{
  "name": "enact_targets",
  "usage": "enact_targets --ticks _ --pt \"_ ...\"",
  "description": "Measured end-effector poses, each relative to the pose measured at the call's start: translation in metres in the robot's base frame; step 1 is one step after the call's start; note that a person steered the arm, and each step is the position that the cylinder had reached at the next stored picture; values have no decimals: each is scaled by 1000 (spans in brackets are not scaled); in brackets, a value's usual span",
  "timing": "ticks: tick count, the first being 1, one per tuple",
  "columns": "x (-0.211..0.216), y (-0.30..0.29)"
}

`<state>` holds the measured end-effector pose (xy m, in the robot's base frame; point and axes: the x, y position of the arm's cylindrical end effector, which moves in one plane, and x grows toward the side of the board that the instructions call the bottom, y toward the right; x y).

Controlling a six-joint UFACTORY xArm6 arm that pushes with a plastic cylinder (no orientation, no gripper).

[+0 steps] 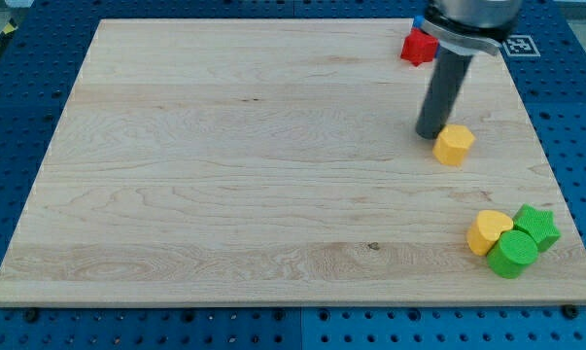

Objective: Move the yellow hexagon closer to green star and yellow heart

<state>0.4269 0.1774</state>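
The yellow hexagon [454, 144] lies on the wooden board at the view's right, above the middle. My tip [430, 134] stands right at the hexagon's upper left side, touching or nearly touching it. The yellow heart [488, 231] lies near the board's bottom right corner. The green star [537, 226] lies just right of the heart. The hexagon is well above both of them.
A green round block [513, 254] sits touching the heart and star from below. A red block [419, 46] lies at the board's top right, partly behind the arm, with a bit of blue showing above it. The board's right edge [555, 165] is close to the hexagon.
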Motion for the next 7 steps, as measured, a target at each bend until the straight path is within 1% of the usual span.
enact_targets --ticks 1,3,5,7 --pt "12 34" --pt "-7 43" --pt "15 48" --pt "26 48"
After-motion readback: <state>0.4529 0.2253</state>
